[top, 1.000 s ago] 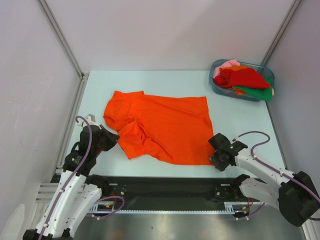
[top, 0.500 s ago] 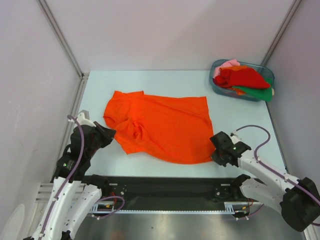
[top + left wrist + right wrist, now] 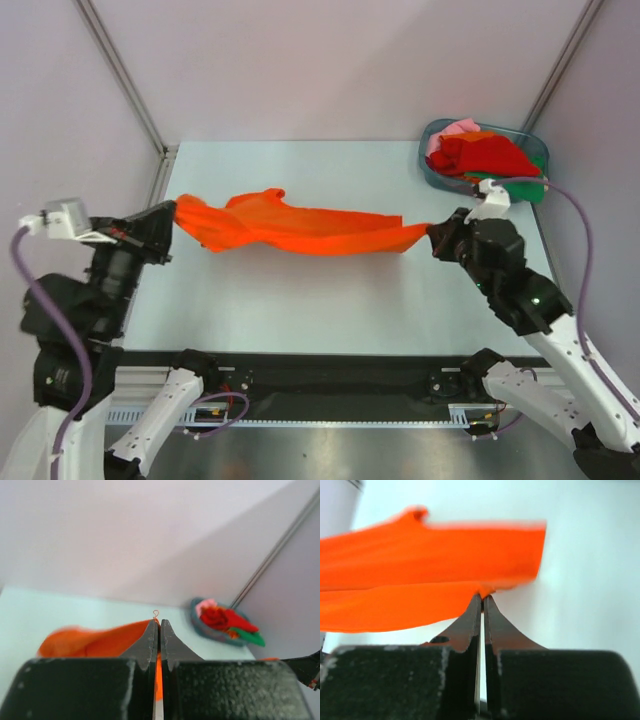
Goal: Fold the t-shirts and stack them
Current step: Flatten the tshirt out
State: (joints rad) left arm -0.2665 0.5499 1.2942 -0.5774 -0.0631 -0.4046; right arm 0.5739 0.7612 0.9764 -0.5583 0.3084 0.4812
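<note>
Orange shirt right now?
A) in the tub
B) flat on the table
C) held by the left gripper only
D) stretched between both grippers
D: the orange shirt hangs stretched between the left gripper and the right gripper, each shut on one end.

The right pincer (image 3: 482, 600) rises from 6 o'clock, its two dark fingers (image 3: 462, 630) pressed together on a pinch of the orange t-shirt (image 3: 420, 555) at the frame's centre. From that pinch the cloth spreads toward 9 o'clock in two blurred bands (the upper one reaches over to 1 o'clock, with a small bump at 11). The pale surface (image 3: 590, 555) fills the 3 o'clock side.
</note>
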